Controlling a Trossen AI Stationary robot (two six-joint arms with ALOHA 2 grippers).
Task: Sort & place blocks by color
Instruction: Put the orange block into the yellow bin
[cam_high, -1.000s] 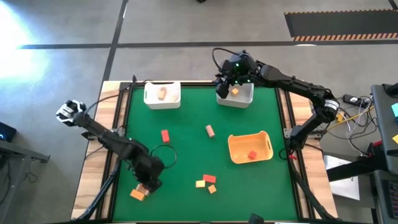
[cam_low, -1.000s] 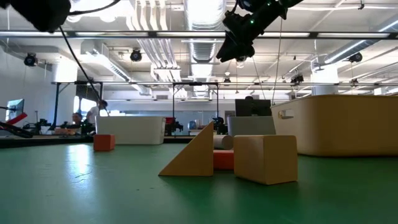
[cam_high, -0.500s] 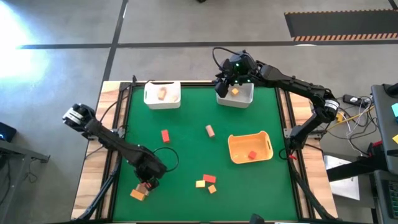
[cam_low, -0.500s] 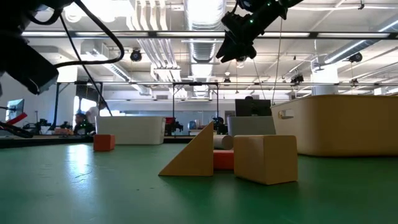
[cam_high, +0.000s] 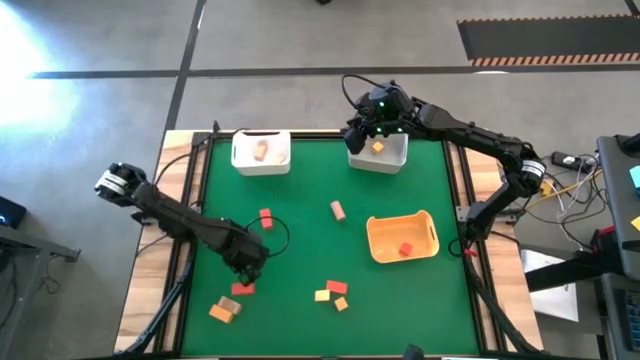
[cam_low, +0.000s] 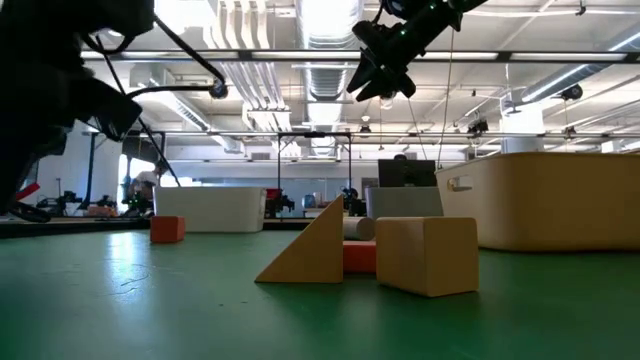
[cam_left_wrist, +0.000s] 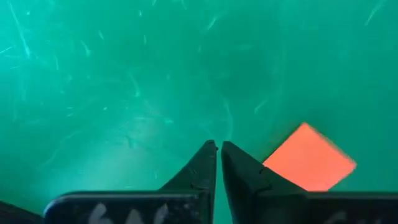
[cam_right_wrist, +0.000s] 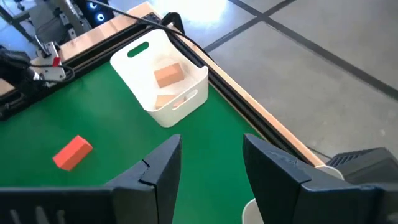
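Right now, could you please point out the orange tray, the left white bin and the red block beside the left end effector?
orange tray (cam_high: 428, 232), high view, right rim.
left white bin (cam_high: 240, 156), high view, left rim.
red block (cam_left_wrist: 309, 158), left wrist view, top face.

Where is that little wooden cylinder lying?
In the high view the tan cylinder lies on the green mat near the table's middle, apart from the other blocks, just up and left of the orange tray.

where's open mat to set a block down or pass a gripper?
Free: the strip between the left white bin and the red block; the mat's right near corner below the orange tray. Crowded: the near edge, around the left gripper and the block cluster.
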